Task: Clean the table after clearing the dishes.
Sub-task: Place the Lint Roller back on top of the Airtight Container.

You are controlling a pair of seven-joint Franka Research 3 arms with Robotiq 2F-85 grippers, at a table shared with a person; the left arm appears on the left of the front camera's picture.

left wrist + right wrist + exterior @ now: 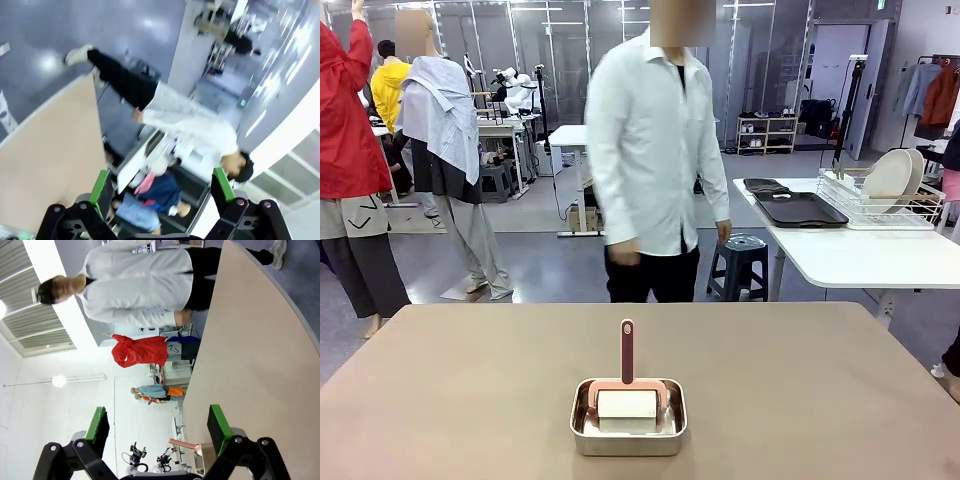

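Note:
The taupe-brown table [470, 390] spans the near half of the front view; its bare top also shows in the left wrist view [50, 150] and the right wrist view [250, 365]. White plates [890, 175] stand in a wire rack on the white side table at the right, with dark trays [798, 208] lying beside the rack. My left gripper [162, 187] is open with nothing between its green pads, held above the table. My right gripper [157, 425] is also open and holds nothing. A person in a white shirt [655, 150] stands at the table's far side.
A small steel pan [628, 418] holding a pink-handled roller [627, 385] sits near the front middle of the table; the roller handle [182, 444] shows between my right fingers, farther off. The white side table [860, 255] and a stool [738, 262] stand at the far right.

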